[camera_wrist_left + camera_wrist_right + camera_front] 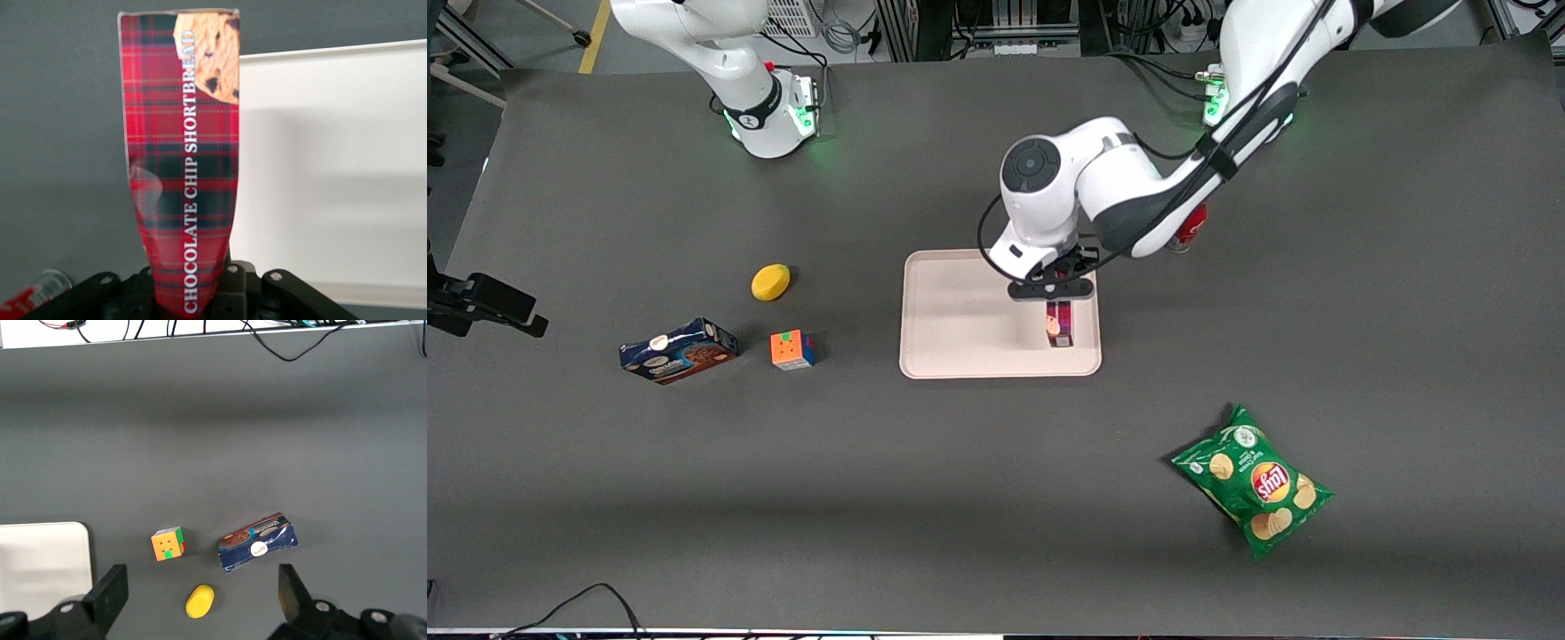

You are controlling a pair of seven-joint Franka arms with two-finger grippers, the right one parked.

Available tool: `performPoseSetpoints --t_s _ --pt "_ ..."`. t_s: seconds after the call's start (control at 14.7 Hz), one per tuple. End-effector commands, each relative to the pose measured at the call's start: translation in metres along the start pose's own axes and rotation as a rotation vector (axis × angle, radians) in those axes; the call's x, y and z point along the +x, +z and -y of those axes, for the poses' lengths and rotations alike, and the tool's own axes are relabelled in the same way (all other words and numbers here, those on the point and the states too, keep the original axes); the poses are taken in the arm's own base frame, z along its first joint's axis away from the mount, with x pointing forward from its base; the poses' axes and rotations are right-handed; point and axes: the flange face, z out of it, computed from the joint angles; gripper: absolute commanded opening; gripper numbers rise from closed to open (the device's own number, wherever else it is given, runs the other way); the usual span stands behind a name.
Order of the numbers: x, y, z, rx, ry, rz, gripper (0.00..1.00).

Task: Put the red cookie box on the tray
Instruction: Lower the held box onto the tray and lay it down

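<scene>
Pincer (1052,298) clamped on the red cookie box (183,167), held above the tray (960,356) — set down here and it should land inside.

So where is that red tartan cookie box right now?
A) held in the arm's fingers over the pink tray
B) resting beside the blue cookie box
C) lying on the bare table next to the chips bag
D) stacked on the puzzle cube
A: the front view shows the red cookie box hanging from the gripper over the tray near its edge, and the wrist view shows its fingers clamped on the box's end.
</scene>
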Motion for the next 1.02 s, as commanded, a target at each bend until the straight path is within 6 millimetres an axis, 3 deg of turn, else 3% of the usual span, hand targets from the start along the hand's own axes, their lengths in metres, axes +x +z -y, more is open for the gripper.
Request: performPoseSetpoints --t_s 0.0,0.2,0.48,0.68,0.95 --pt "0.013 0.015 -0.004 -0.048 -0.013 -0.023 0.0" --pt "0.027 0.037 -0.001 -0.092 -0.038 -0.017 0.0" --pt "0.029 0.059 0.01 -0.06 -0.057 0.002 0.0" --pt "0.015 0.073 0.008 -0.067 -0.145 0.013 0.0" --pt "-0.006 0.089 0.003 -0.093 -0.106 0.006 0.0"
